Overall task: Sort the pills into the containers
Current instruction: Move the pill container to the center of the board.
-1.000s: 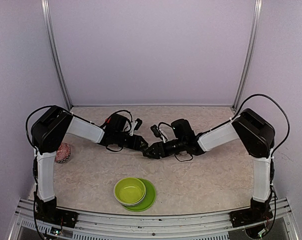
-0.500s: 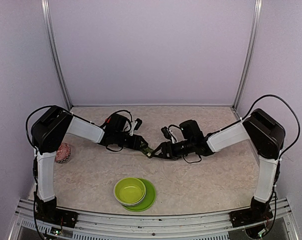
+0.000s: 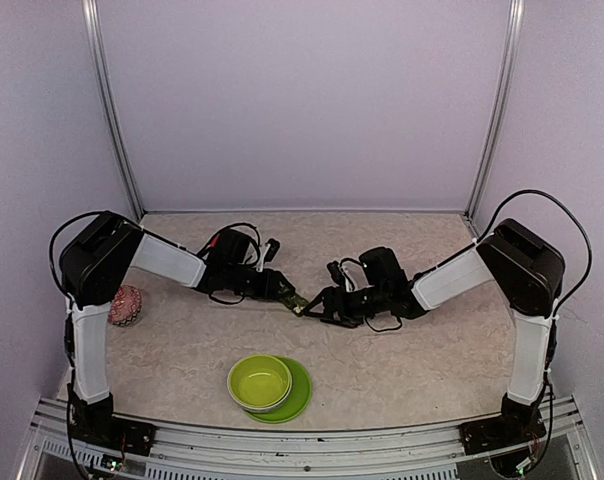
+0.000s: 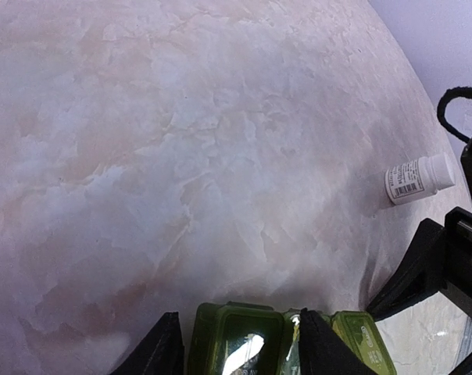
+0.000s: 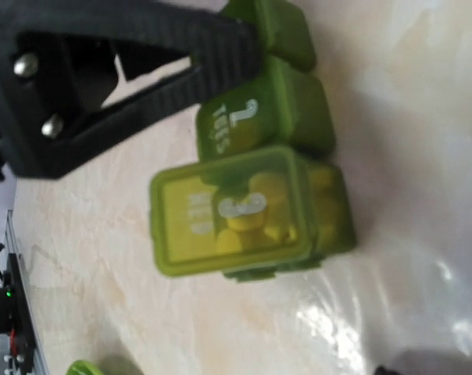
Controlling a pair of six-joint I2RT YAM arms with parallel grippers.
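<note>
Holding the containers at mid-frame in the top view, the left gripper clamps one end; the right gripper hovers beside, jaws unclear. Next probably needs a lid opened precisely.

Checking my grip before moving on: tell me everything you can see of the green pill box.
The pill box is a green, translucent plastic strip of joined lidded compartments, lying flat on the table. Two lids read TUES and WED, and yellow pills show under the WED lid. The left gripper grips the end away from WED.
</note>
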